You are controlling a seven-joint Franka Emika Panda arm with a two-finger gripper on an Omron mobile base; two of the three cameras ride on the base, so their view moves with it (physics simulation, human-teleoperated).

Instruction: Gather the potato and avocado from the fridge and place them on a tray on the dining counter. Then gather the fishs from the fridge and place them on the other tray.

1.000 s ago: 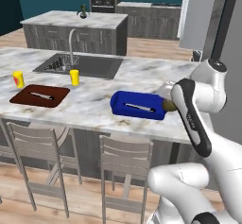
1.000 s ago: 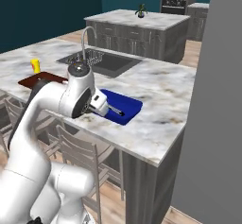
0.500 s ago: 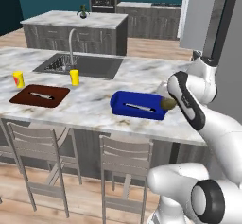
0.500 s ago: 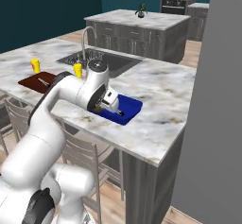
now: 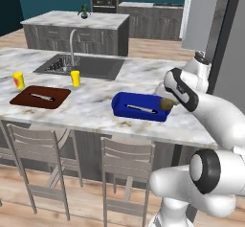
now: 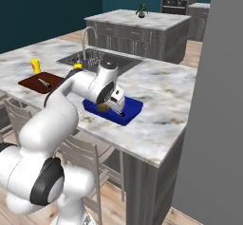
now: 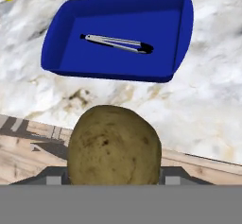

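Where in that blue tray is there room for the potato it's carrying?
The bright blue rectangular tray holds a slim silver-and-black utensil lying along its middle. Bare floor runs on both sides of it, widest toward the right-hand end in the hand view. The gripper carries the brown potato over the marbled counter.

The hand (image 5: 168,102) holds a potato (image 5: 166,105) beside the blue tray (image 5: 139,107).

Potato (image 7: 113,145) in my pincer (image 7: 113,176), at tray (image 5: 125,99) right end; tongs (image 7: 116,43) in tray; other tray (image 5: 24,99) left on worktop (image 5: 91,108).
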